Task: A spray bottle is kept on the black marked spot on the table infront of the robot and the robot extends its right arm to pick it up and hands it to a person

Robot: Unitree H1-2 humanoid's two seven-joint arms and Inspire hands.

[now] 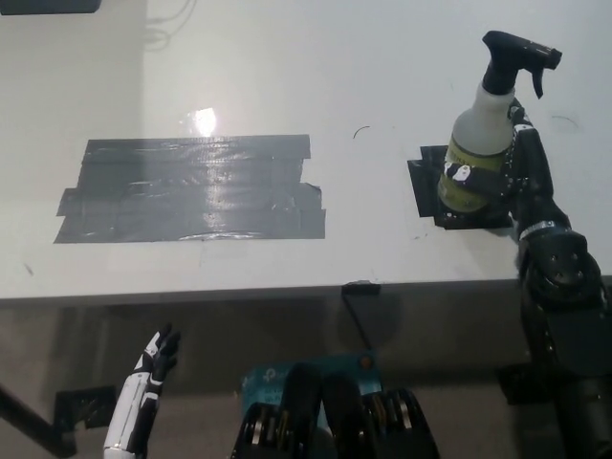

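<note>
The spray bottle [478,134], translucent with a yellow-green label and a black trigger head, stands upright on the small black marked spot [427,186] at the table's right. My black right hand [507,167] is up against the bottle's lower body from the right, fingers still open. The bottle still rests on the spot. My white left hand [153,368] hangs low at the lower left, below the table edge, fingers apart and holding nothing.
A large patch of grey tape [191,189] covers the table's left-middle. The white table's front edge [287,287] runs across the picture. A small dark mark [360,132] lies left of the bottle.
</note>
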